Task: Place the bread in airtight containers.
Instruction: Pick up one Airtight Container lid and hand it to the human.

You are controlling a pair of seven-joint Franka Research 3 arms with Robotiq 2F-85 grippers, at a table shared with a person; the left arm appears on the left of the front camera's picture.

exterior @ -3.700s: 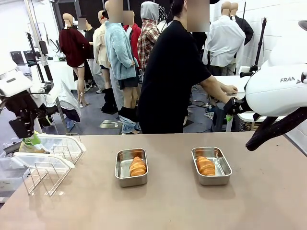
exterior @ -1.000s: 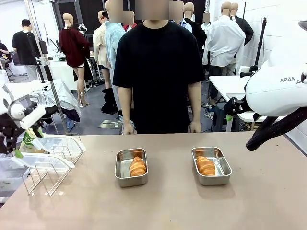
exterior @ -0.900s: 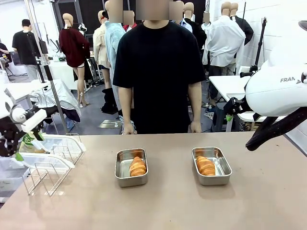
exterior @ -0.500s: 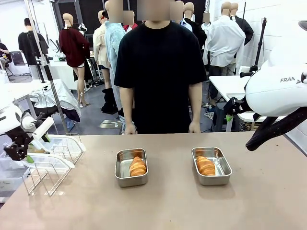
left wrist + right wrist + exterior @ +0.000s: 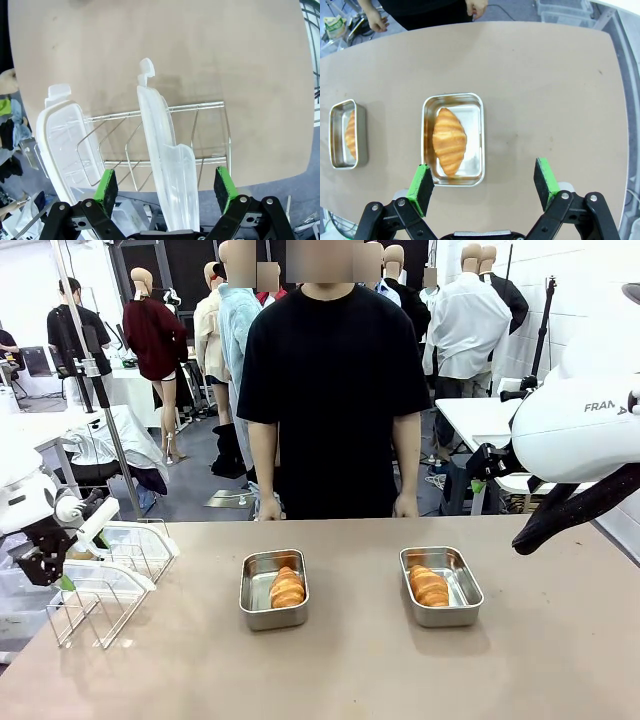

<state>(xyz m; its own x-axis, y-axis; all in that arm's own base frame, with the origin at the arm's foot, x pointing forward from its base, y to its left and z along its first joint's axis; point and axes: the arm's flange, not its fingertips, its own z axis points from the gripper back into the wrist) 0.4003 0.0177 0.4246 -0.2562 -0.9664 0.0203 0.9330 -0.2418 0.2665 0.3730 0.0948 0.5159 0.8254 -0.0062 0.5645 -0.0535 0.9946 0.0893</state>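
Bread is in: the roll [image 5: 287, 588] nearer the wire rack [image 5: 98, 612] and the farther roll [image 5: 429, 586] each lie in a steel pan [image 5: 272, 620] on the bench. Sealing remains, since both lids [image 5: 165, 165] stand in the rack. Left claw [image 5: 165, 182] straddles one lid, spread; right claw [image 5: 482, 182] hangs spread above the farther pan.

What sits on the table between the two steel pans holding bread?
Nothing: in the front view the stretch of table between the left pan and the right pan is bare.
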